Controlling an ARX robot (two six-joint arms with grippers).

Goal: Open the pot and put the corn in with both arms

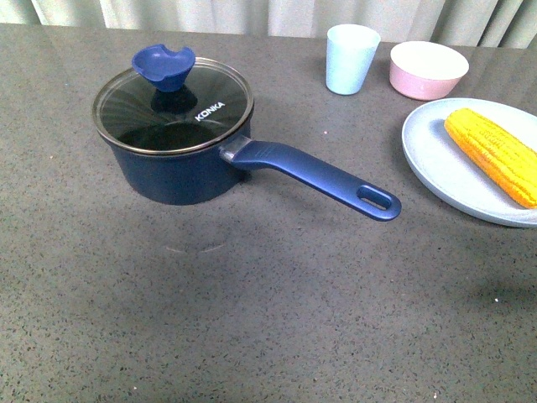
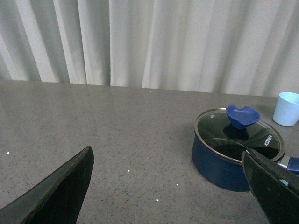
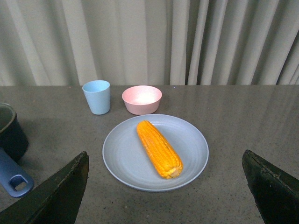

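Saucepan [image 1: 180, 164] sits on the desk [image 1: 252, 319] at left, glass lid [image 1: 201, 113] on; corn cob [image 1: 491, 155] lies on a plate [image 1: 436, 164] at right — seemingly one job per arm. Left claw [image 2: 167, 156] and right claw [image 3: 166, 158] gape wide, empty, each facing its target.

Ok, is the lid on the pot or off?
On. The lid sits level on the pot's rim in the front and left wrist views, knob up, with the corn out on the plate.
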